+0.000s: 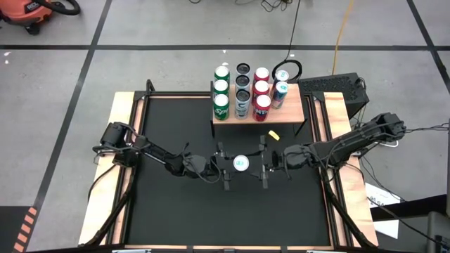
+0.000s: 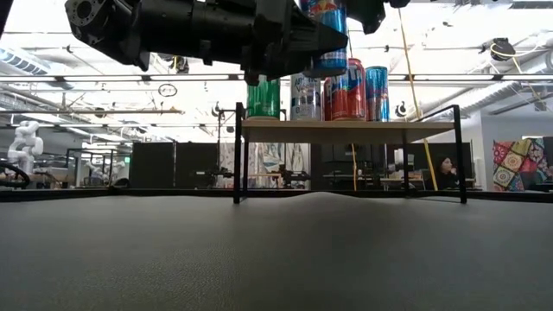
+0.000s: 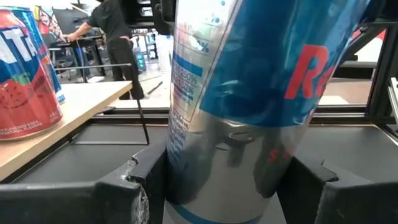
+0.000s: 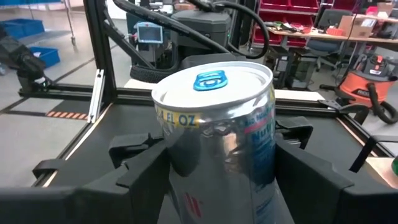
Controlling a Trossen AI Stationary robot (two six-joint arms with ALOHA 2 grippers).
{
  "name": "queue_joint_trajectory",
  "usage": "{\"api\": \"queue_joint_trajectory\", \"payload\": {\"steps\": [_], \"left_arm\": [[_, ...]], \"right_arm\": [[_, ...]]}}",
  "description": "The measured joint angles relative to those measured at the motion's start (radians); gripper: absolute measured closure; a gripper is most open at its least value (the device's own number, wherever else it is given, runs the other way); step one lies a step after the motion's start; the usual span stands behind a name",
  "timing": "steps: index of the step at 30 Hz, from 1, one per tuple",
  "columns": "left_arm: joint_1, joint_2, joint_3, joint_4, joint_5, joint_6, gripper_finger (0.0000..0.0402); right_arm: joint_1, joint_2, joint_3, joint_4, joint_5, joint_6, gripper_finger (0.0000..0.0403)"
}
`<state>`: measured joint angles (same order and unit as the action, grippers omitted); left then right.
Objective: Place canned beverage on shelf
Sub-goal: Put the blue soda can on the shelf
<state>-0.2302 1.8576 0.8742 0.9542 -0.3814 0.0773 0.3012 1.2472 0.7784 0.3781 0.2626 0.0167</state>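
Currently on the shelf (image 1: 301,111): green cans (image 1: 221,90), grey cans (image 1: 242,90), red cans (image 1: 261,91), two blue cans (image 1: 280,94), with a yellow scrap (image 1: 273,134) below. At 6 o'clock of it, above the mat (image 1: 176,211), my blue-and-silver can (image 1: 241,164) hangs upright. Both my left gripper (image 1: 226,166) and right gripper (image 1: 266,165) clamp it, forearms stretched level, meeting mid-table.
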Motion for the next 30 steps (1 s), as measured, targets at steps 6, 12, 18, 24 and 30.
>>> {"api": "queue_joint_trajectory", "payload": {"steps": [6, 12, 18, 24, 30], "left_arm": [[0.001, 0.0, 0.0, 0.005, -0.005, 0.0, 0.0185], [0.002, 0.0, 0.0, 0.001, -0.011, -0.001, 0.0185], [0.001, -0.004, 0.0, -0.007, -0.04, 0.015, 0.0135], [0.003, -0.063, 0.0, -0.15, -0.105, 0.013, 0.0043], [0.003, -0.166, -0.021, -0.29, -0.136, -0.043, 0.0006]], "right_arm": [[-0.017, 0.0, 0.0, 0.007, -0.001, 0.021, 0.0147], [-0.019, 0.0, 0.0, 0.005, 0.002, 0.051, 0.015], [-0.018, 0.0, 0.0, -0.002, 0.029, 0.06, 0.019], [-0.019, -0.043, -0.003, -0.073, 0.059, 0.066, 0.0198], [-0.029, -0.259, -0.092, -0.147, 0.144, 0.061, 0.0198]]}}
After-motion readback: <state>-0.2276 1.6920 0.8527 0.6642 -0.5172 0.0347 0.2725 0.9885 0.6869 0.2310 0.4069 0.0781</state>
